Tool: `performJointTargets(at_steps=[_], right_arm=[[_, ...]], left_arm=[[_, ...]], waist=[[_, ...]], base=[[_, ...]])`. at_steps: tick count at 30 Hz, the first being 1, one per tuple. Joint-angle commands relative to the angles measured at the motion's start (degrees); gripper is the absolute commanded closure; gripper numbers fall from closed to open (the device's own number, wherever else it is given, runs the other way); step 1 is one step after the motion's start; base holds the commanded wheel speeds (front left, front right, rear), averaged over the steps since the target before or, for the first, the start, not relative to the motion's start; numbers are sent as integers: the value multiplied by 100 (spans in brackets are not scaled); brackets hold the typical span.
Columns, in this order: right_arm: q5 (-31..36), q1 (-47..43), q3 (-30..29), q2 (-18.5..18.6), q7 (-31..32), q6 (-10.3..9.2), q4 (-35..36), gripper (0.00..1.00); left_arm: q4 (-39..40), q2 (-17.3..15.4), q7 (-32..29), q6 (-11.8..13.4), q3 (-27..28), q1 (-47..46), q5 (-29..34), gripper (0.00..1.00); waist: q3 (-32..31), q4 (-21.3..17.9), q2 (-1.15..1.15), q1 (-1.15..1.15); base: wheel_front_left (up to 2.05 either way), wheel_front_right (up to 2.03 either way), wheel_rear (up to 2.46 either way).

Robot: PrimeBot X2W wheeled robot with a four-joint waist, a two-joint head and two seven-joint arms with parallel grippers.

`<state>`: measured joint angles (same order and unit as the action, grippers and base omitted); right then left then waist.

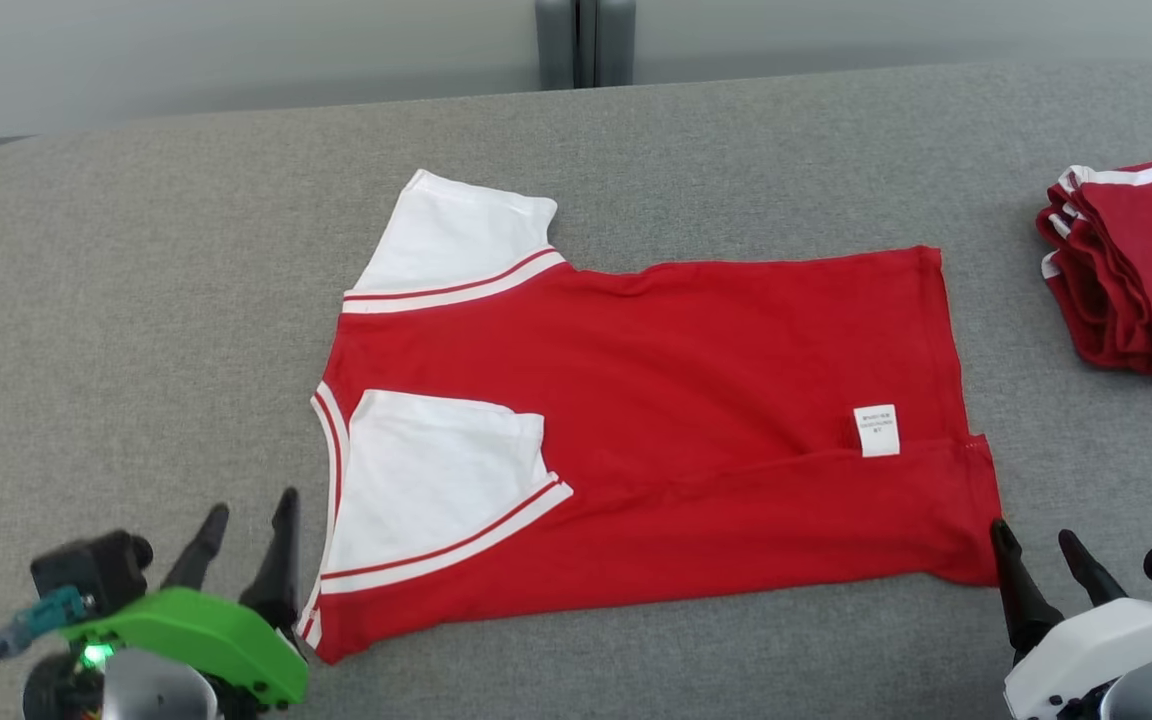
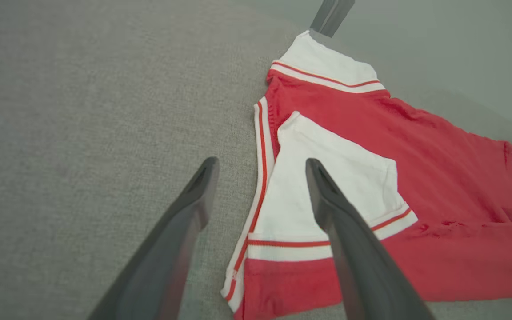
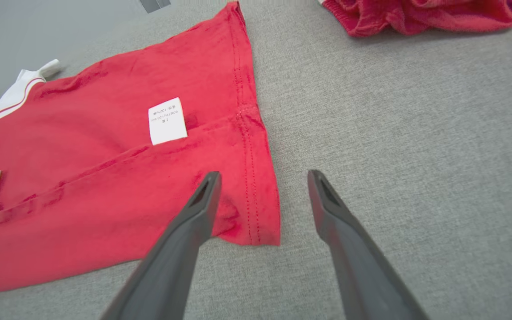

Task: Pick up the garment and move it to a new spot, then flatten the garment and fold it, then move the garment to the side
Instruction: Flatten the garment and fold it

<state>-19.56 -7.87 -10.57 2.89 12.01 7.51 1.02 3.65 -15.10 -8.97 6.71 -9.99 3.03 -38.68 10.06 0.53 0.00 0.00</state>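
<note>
Grey table [image 1: 136, 300] bears the garment [image 1: 686, 400] between left claw [image 1: 251, 505] and right claw [image 1: 1036, 533].

- The T-shirt [image 1: 696, 400] is laid flat on the table [image 1: 136, 300], between the left gripper [image 1: 254, 503] and the right gripper [image 1: 1035, 532].
- Its near sleeve [image 1: 436, 470] is folded onto the body, just ahead and right of the left gripper.
- Its far sleeve [image 1: 456, 235] is spread well ahead of that gripper.
- Its hem corner [image 1: 976, 560] is found just beside the right gripper's left finger, with the care label [image 1: 876, 430] ahead and leftward.
- A pile of folded garments [image 1: 1136, 270] is set well ahead of the right gripper.
</note>
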Motion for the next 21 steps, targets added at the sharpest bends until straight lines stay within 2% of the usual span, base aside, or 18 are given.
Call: performJointTargets(at_steps=[1, 6, 10, 14, 18, 21], right_arm=[[83, 74, -36, 6, -52, -4, 78, 0], [318, 423, 143, 4, -38, -2, 337, 0], [459, 847, 464, 4, -40, -2, 397, 0], [509, 1342, 941, 66, -67, -2, 272, 0], [495, 1848, 1413, 161, -146, -2, 48, 0], [472, 2181, 1705, 199, -233, -2, -125, 0]], left_arm=[[25, -162, -88, -77, -24, -289, 101, 0], [-259, -588, -564, -461, -294, -1568, 392, 0], [-746, -769, -1054, -822, -627, -2797, 621, 0], [-1439, -827, -1560, -1064, -837, -3961, 701, 0], [-2267, -859, -1961, -1163, -947, -4960, 787, 0], [-2881, -887, -2202, -1132, -982, -5485, 868, 0]], waist=[[41, -57, 0, 0], [263, -262, 0, 0], [556, -480, 0, 0], [895, -769, 0, 0], [1204, -1062, 0, 0], [1390, -1264, 0, 0]], base=[[0, 0, 0], [0, 0, 0], [0, 0, 0], [0, 0, 0], [0, 0, 0], [0, 0, 0]])
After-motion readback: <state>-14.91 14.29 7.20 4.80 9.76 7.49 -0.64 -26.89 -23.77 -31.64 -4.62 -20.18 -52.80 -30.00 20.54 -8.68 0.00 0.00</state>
